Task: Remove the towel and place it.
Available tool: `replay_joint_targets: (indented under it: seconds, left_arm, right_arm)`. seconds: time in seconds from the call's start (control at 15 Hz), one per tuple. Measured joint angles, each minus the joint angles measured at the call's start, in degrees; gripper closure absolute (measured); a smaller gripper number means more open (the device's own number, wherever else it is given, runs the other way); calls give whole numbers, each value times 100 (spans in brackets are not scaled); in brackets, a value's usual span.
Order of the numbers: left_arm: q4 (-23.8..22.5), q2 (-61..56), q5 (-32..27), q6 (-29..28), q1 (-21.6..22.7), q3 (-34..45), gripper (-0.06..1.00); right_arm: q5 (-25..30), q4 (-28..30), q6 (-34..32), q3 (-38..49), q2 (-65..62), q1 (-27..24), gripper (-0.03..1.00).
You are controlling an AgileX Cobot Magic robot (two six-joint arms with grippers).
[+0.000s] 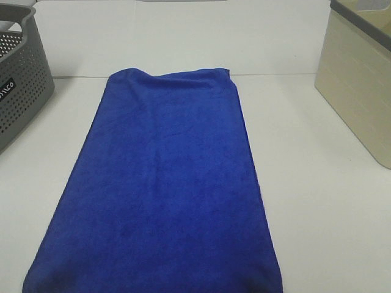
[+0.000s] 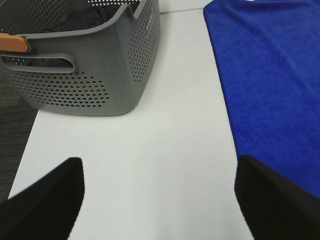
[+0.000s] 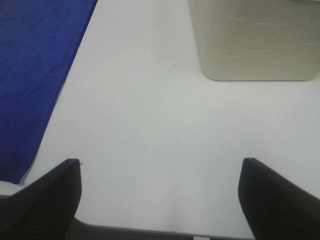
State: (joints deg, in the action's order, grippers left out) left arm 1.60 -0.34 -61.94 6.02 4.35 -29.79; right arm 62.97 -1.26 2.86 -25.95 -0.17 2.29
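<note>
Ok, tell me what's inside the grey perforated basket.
In the left wrist view, the grey basket holds dark cloth near its rim. Its walls hide anything deeper. The blue towel lies outside, flat on the table.

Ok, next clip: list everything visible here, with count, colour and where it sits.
towel: one, deep blue, spread flat along the middle of the table
perforated basket: one, grey, left of the towel, dark cloth inside
bin: one, beige, right of the towel
table: one, white, under everything
left claw: one, black, open, over bare table between basket and towel
right claw: one, black, open, over bare table at the near edge, right of the towel
</note>
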Motion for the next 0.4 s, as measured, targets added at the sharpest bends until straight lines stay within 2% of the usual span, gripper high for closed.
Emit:
replay_joint_targets:
  seconds: [0.4]
  left_arm:
    - [0, 0, 0, 0, 0, 0, 17]
  right_arm:
    - [0, 0, 0, 0, 0, 0, 14]
